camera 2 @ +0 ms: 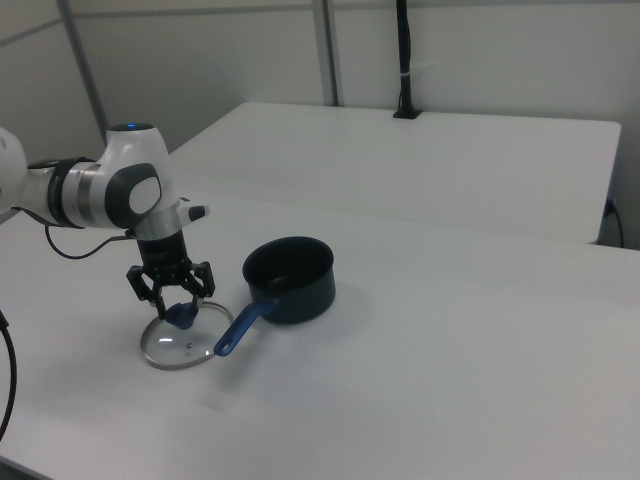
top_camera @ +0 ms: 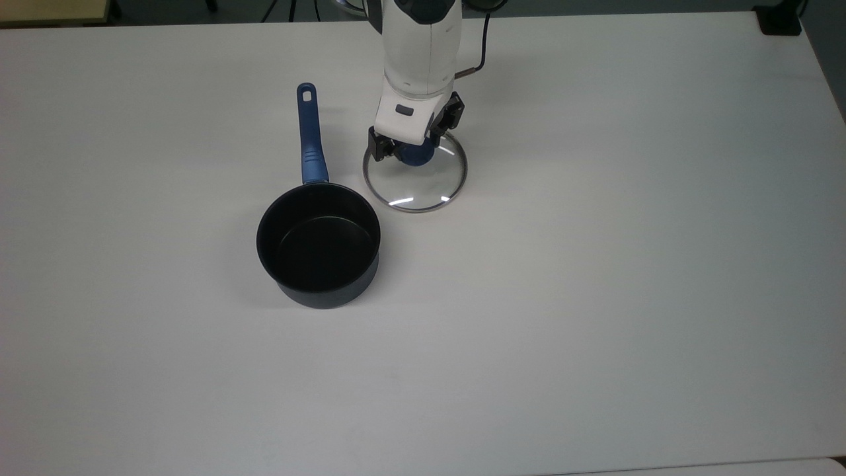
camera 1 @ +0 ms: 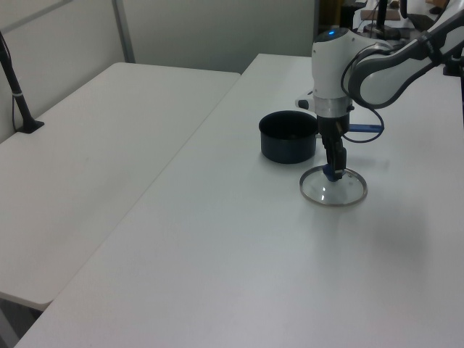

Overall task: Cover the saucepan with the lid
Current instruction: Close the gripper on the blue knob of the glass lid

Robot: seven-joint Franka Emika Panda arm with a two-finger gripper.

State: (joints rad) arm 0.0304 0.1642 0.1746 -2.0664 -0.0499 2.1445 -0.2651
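Note:
The clear glass lid with a metal rim lies flat on the white table, just right of the saucepan's handle in the top view. My gripper stands straight down over it, its fingers closing around the blue knob but not yet clamped on it. The dark navy saucepan stands upright with nothing in it, in front of and to the left of the lid; its long blue handle points toward the far edge. The right view shows my gripper on the lid with the saucepan to the right view's right.
A black cable trails from the arm over the far part of the table. A black block sits at the far right corner. A second white table with a black post adjoins on the left view's left.

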